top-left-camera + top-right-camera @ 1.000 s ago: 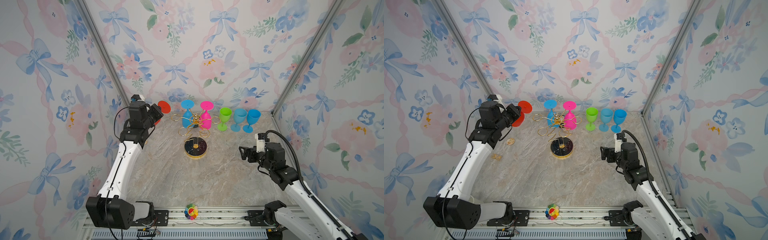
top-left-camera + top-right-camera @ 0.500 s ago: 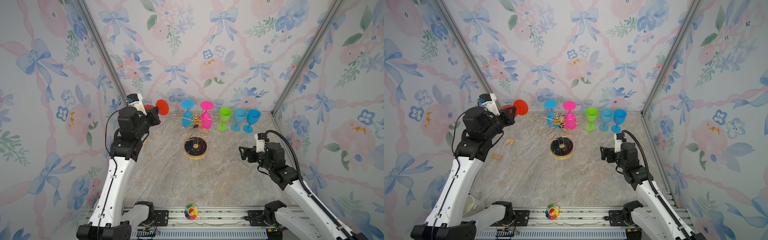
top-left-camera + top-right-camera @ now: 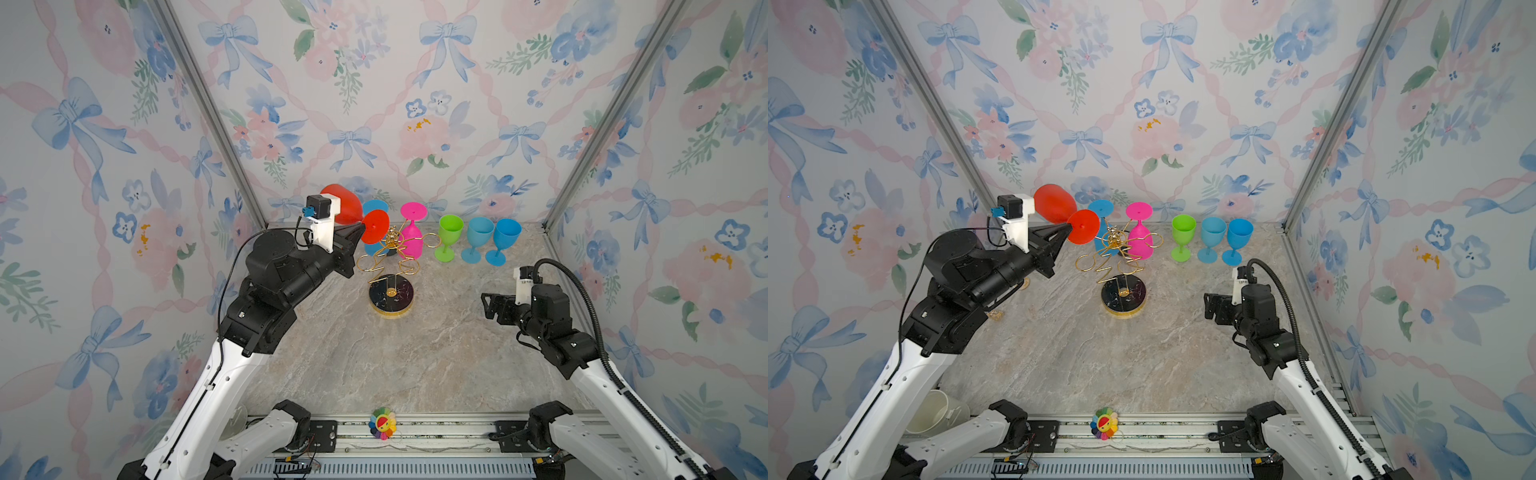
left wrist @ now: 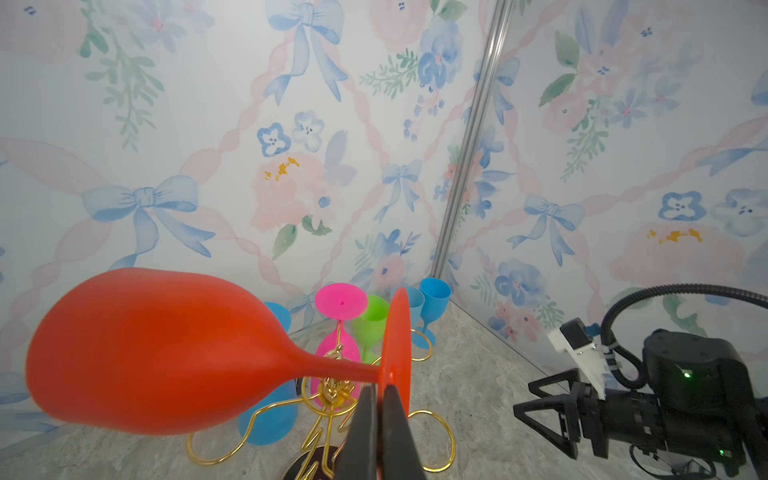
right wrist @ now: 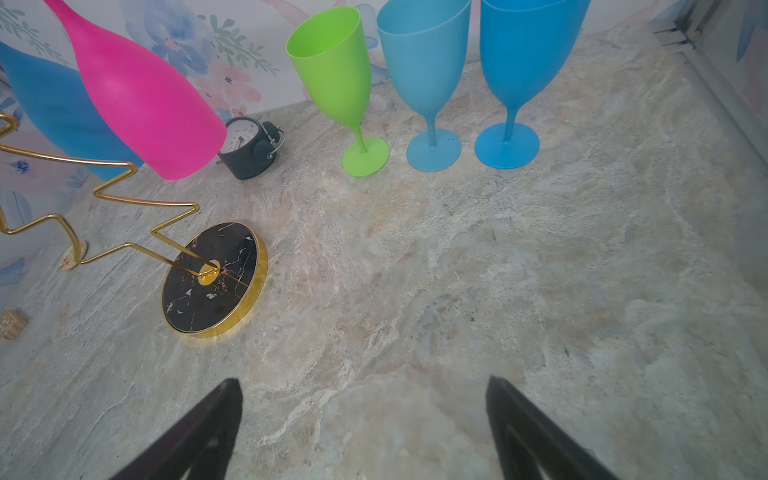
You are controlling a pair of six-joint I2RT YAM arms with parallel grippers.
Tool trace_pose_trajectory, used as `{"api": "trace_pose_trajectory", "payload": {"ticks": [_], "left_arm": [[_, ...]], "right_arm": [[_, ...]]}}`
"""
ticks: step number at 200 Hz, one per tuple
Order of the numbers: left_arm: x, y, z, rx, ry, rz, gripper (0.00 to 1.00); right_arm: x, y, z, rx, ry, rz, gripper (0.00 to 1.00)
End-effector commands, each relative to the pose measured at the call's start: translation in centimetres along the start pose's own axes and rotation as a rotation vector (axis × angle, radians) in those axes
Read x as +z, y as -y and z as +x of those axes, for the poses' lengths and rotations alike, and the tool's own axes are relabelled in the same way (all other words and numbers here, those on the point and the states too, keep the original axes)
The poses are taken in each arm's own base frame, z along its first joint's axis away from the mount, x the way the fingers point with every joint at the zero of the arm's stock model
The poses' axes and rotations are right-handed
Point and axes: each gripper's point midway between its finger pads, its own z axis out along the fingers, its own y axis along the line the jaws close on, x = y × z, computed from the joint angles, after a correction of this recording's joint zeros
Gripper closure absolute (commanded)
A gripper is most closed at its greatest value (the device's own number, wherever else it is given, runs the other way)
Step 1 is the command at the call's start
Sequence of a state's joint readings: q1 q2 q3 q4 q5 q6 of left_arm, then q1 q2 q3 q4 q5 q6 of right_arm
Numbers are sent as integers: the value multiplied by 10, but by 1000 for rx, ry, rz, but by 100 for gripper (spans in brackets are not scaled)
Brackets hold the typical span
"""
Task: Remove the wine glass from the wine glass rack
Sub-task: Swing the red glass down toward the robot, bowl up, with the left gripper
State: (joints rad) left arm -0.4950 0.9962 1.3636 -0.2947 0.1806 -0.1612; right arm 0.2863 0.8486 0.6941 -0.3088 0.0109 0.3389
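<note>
The left end effector is clamped on the thin stem of the red wine glass, its two black fingers pressed together right beside the foot disc. The glass is in the air, above and to the left of the wine glass rack in both top views. Its long axis lies close to level. The bowl points toward the back left corner and the foot faces the rack's gold knob. In a top view the foot overlaps the nearest looped arm; whether they touch cannot be told.

A pink glass and a hanging blue glass are upside down on the rack's far side. A green glass, a pale blue glass and a deeper blue glass stand upright in a row along the back edge of the bench, right of the rack. A small alarm clock sits behind the rack.

The right end effector hovers over the bench near the right wall, fingers wide apart and holding nothing. It is well apart from the rack. The back wall is close behind the red bowl. The broad front of the bench between the two arms is bare marbled surface.
</note>
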Motion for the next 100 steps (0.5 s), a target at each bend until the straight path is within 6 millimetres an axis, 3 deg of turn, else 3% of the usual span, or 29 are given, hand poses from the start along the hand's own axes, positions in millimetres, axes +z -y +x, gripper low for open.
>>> {"api": "trace_pose_trajectory", "payload": {"ticks": [1, 42, 68, 100], "left_arm": [[-8, 41, -13, 121, 44, 142, 100], [-12, 134, 11, 241, 19, 362, 100], [-19, 182, 25, 340, 10, 430, 100], [-14, 229, 71, 512, -66, 422, 100]], "right_arm": [[-3, 12, -5, 76, -20, 58, 7], [-3, 25, -5, 150, -36, 85, 7], [-10, 35, -6, 173, -36, 116, 7], [-18, 49, -7, 216, -32, 146, 7]]}}
